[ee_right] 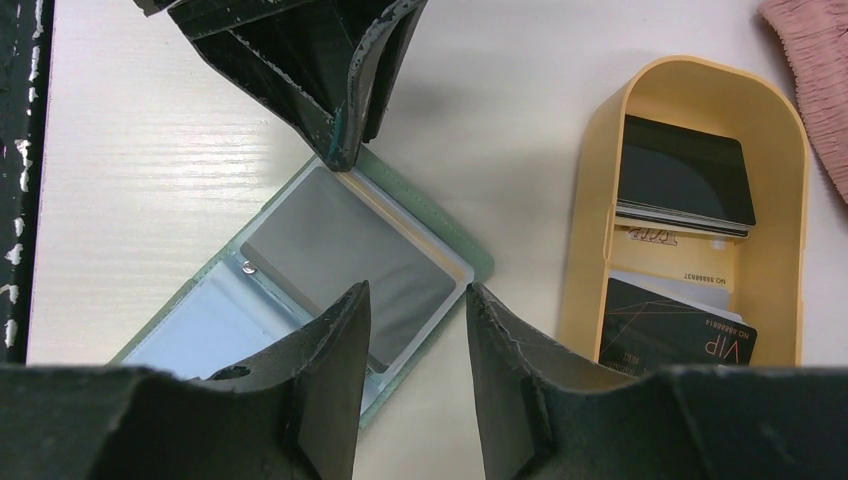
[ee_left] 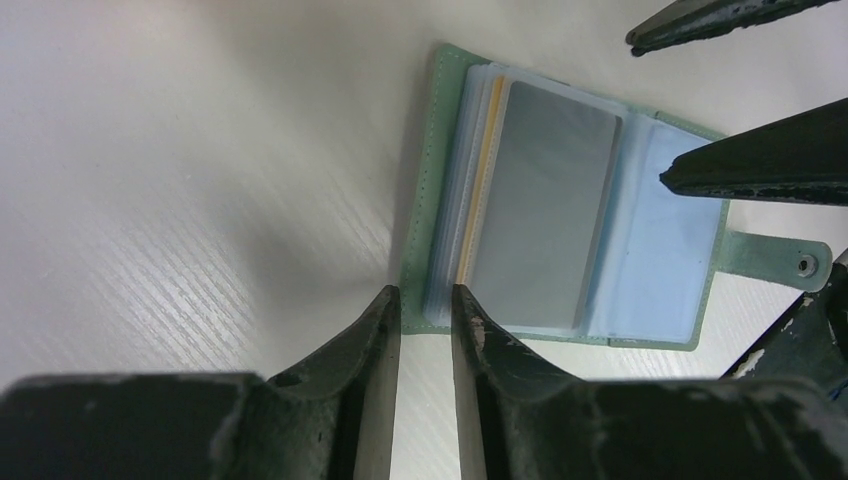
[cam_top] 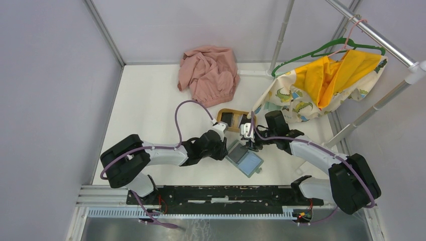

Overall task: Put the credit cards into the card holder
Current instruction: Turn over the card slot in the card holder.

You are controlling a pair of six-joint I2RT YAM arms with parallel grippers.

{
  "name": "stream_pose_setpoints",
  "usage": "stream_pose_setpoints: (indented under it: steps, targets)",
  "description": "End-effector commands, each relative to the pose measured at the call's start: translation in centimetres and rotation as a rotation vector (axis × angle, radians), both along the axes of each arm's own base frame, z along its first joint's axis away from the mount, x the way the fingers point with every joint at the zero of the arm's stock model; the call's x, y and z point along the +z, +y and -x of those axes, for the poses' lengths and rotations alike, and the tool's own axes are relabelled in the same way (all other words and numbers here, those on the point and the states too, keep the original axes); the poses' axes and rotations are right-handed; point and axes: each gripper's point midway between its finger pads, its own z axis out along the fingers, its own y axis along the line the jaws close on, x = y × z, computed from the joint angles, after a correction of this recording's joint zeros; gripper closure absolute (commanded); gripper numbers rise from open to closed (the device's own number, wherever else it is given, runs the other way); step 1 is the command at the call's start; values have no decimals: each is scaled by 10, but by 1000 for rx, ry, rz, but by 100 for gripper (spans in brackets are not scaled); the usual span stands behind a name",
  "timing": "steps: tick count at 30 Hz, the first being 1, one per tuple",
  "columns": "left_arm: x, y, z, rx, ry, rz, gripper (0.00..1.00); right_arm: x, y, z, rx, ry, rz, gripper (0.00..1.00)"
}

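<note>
White wood-grain table (cam_top: 150,110) within pale walls (cam_top: 50,75); right jaws apart above card holder (cam_top: 247,161), left jaws' grip unclear.

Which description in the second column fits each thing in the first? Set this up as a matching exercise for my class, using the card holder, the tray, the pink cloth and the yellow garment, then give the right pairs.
Column one:
1. card holder
2. tray
3. pink cloth
4. yellow garment

Column two:
A. hangs on a green hanger
B. lies open on the table
C. holds black cards
D. lies crumpled at the far side of the table

Pairs: 1-B, 2-C, 3-D, 4-A.
</note>
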Motion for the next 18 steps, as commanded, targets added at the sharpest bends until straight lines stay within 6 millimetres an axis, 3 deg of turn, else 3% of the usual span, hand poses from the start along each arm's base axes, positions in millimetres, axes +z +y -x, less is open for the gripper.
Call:
stream_pose_setpoints:
  steps: [1,12,18]
  targets:
    - [1,-2,9,12,47,62,69,21,6,-15,-8,-47,-37,54]
    - [16,-17,44,-124,127,248,70,27,3,-17,-25,-45,-63,54]
    - [31,-10,43,-108,70,284,69,32,3,-17,-25,-45,-81,54]
